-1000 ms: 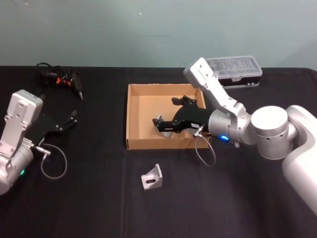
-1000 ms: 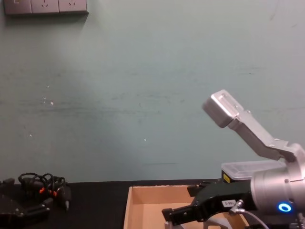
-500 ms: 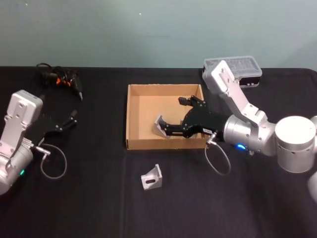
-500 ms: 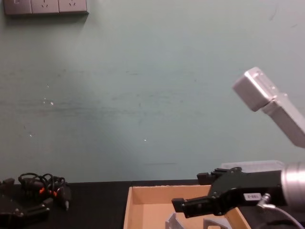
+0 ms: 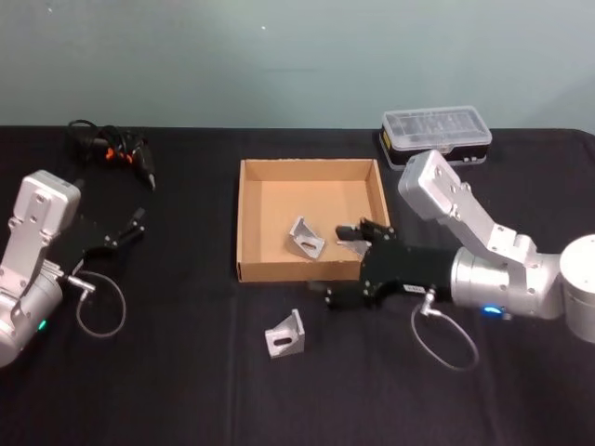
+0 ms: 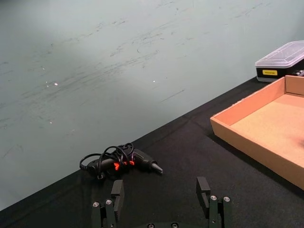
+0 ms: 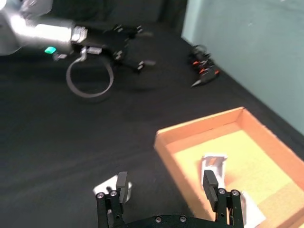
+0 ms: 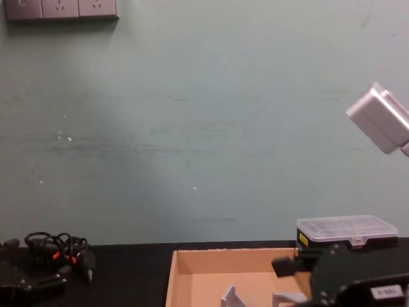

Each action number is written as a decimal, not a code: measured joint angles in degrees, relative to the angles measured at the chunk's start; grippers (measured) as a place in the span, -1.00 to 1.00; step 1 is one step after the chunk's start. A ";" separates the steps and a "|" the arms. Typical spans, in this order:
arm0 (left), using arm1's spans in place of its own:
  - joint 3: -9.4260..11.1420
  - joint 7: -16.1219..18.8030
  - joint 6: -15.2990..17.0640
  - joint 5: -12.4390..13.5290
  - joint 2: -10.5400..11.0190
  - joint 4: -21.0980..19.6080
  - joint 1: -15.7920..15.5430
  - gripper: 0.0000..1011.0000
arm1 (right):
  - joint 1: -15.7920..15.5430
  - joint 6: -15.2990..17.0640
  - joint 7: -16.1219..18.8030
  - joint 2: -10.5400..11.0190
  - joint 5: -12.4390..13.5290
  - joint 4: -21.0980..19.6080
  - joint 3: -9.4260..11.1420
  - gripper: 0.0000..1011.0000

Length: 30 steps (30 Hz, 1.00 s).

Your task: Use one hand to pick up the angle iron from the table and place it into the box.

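The tan cardboard box (image 5: pixel 297 269) sits mid-table. One grey angle iron (image 5: pixel 305 239) lies inside it, and a second one (image 5: pixel 284 334) rests on the black table (image 5: pixel 186 372) just in front of the box. My right gripper (image 5: pixel 341 265) hovers open and empty over the box's front right wall. In the right wrist view, its fingers (image 7: pixel 209 182) straddle that wall (image 7: pixel 167 153), with the boxed angle iron (image 7: pixel 213 165) on one side and the table one (image 7: pixel 110 185) on the other. My left gripper (image 5: pixel 125 229) stays parked, open, at the far left.
A black case with a clear lid (image 5: pixel 435 135) stands behind the box at the right. A black corded tool with orange marks (image 5: pixel 116 149) lies at the back left. Another pale piece (image 7: pixel 251 211) lies in the box near the right gripper.
The right gripper let go of the angle iron inside the box, then pulled back toward the front over the box's front wall. The left arm has not moved.
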 joint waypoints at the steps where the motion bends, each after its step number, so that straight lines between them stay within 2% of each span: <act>1: 0.00 0.00 0.00 0.01 0.00 0.00 0.00 0.98 | 0.24 0.08 0.60 0.49 0.00 -0.01 -0.30 0.98; 4: 0.00 0.00 0.00 0.00 0.00 0.00 0.00 0.98 | 1.06 0.37 2.51 1.70 0.00 0.06 -1.28 0.98; 8: 0.00 0.00 0.00 0.00 0.00 0.00 0.00 0.98 | 3.20 0.49 6.61 3.47 -0.35 1.21 -3.81 0.98; 10: 0.00 0.00 0.00 0.00 0.00 0.00 0.00 0.98 | 4.42 0.49 8.46 4.02 -0.78 2.06 -5.20 0.98; 11: 0.00 0.00 0.00 0.00 0.00 0.00 0.00 0.98 | 4.42 0.49 8.46 4.02 -0.78 2.06 -5.20 0.98; 13: 0.00 0.00 0.00 0.00 0.00 0.00 0.00 0.98 | 5.92 0.47 10.56 4.37 -1.34 3.04 -6.89 0.98; 23: 0.00 0.00 0.00 0.00 0.00 0.00 0.00 0.98 | 9.73 0.52 13.46 4.07 -2.77 5.64 -10.59 0.98; 30: 0.00 0.00 0.00 0.00 0.00 0.00 0.00 0.98 | 12.86 0.25 15.31 2.27 -3.33 8.92 -13.35 0.98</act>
